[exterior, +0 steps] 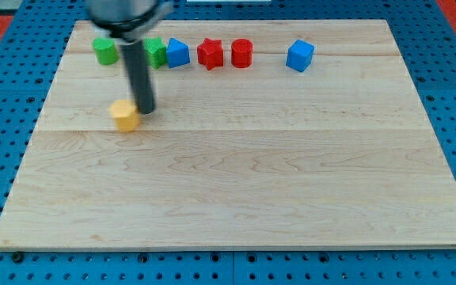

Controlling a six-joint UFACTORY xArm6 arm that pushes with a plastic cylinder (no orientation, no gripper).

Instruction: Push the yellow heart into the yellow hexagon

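Tip (145, 110): my tip, a bare rod with no jaws to open or shut, touches a yellow block (125, 115) just to its left, shape unclear. Only one yellow shows, so pushing risks moving the wrong piece.

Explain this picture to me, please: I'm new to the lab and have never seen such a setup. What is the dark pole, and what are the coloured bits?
One camera looks down at a wooden board. The dark pole is a robot arm's rod; it holds nothing and only pushes. My tip sits against the upper right side of a yellow block, whose shape I cannot make out. Along the view's top stand a green block, another green block partly behind the rod, a blue block, a red star, a red cylinder and a blue cube.
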